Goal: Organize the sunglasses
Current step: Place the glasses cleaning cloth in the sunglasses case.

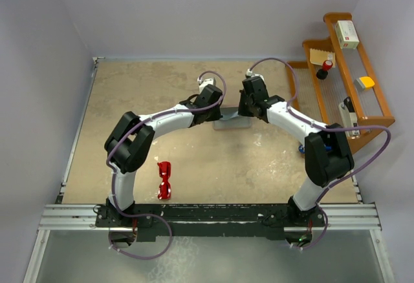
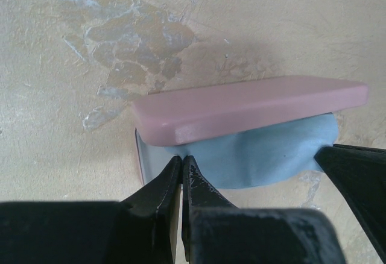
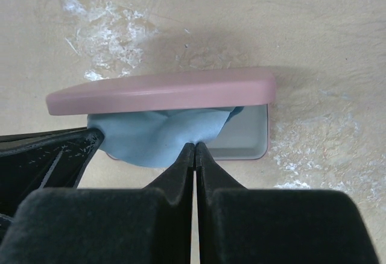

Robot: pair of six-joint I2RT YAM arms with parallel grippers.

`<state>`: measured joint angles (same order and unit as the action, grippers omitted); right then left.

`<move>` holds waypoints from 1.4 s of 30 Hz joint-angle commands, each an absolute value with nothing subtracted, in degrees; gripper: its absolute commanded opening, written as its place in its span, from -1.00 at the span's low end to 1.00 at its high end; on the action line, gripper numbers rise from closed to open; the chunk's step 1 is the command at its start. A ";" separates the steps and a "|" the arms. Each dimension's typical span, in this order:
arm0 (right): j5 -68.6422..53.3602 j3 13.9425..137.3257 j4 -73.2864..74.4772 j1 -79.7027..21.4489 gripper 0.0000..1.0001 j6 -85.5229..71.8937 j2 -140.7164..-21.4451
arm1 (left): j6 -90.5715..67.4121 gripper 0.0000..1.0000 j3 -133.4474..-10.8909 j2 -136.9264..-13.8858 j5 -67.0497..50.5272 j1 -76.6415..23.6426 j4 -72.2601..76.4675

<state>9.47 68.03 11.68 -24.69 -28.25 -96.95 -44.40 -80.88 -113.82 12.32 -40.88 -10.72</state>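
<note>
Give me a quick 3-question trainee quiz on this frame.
1. True or false: the red sunglasses lie inside the pink case.
2. What shows between the case's lid and base? A) blue cloth B) a phone C) a pen
3. Are the left pincer and right pincer open or shut?
Key: 1 false, they lie on the table, apart from the case. 2 A. 3 both shut on the cloth.

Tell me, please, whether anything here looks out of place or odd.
Yes: the light blue cloth bulges out of the half-open pink case, where the left gripper and right gripper pinch it. The red sunglasses lie apart on the table, near the left arm's base, not in the case.
</note>
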 commanded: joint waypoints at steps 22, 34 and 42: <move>9.40 66.87 8.83 -24.35 -1.00 -27.60 -97.17 | -43.23 -1.00 -81.69 -112.38 12.55 -40.65 -8.50; 9.51 66.16 8.12 -24.17 -1.00 -27.46 -100.16 | -44.39 -1.00 -78.84 -113.77 11.18 -40.68 -6.12; 9.67 65.65 7.72 -23.82 -1.00 -27.52 -101.17 | -45.27 -1.00 -77.42 -114.88 9.94 -40.77 -4.24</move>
